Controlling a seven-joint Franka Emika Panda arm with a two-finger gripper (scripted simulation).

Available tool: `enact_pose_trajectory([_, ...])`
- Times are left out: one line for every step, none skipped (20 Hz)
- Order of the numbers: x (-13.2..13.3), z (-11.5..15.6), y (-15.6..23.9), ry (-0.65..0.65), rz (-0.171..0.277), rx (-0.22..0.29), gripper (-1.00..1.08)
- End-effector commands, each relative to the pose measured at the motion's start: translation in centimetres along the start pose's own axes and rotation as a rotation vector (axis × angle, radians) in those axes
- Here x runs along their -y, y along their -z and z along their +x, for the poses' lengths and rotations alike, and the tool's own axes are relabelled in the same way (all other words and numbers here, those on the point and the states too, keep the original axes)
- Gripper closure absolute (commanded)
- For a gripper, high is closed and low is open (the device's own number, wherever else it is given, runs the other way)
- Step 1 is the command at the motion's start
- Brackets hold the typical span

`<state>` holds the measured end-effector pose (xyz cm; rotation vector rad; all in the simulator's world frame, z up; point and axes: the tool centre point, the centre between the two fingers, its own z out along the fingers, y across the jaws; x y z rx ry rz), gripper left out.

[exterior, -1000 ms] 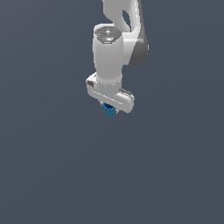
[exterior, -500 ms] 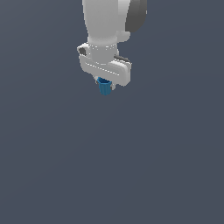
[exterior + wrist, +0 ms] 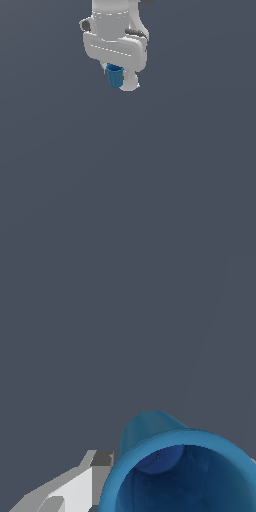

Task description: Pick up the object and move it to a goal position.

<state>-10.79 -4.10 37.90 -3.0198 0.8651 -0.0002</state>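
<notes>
The small blue tapered cup (image 3: 115,77) hangs upright, round rim up and narrower base down, high in the exterior view; the wrist view shows its hollow blue inside.

— Lighting?
— Flat and even, rather dim overall. Soft shading on the white gripper (image 3: 121,80), brighter on upper surfaces, greyer underneath. No cast shadows on the slate-grey ground (image 3: 150,175).
— Glare or blur?
— No glare. Sharp but coarse: jagged, stair-stepped edges on the finger (image 3: 75,488) in the wrist view.
— And the blue cup (image 3: 180,471)?
— Lighter along the rim, darker deep inside. Cropped by the frame edge, looming large up close.
</notes>
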Motion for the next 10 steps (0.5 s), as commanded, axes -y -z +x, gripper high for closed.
enact_pose_trajectory([-0.42,-0.31,1.06,0.0,0.0,0.0,1.08])
enact_pose_trajectory([-0.53,-0.38,1.34,0.0,0.0,0.0,1.08])
enact_pose_trajectory([-0.61,-0.43,1.57,0.0,0.0,0.0,1.08])
enact_pose_trajectory([-0.68,-0.47,1.74,0.0,0.0,0.0,1.08])
enact_pose_trajectory([-0.72,-0.48,1.86,0.0,0.0,0.0,1.08])
enact_pose_trajectory([-0.73,-0.48,1.93,0.0,0.0,0.0,1.08])
enact_pose_trajectory([-0.7,-0.48,1.95,0.001,0.0,0.0,1.08])
enact_pose_trajectory([-0.67,-0.44,1.92,0.001,0.0,0.0,1.08])
enact_pose_trajectory([-0.64,-0.4,1.86,0.001,0.0,0.0,1.08])
enact_pose_trajectory([-0.62,-0.39,1.84,0.001,0.0,0.0,1.08])
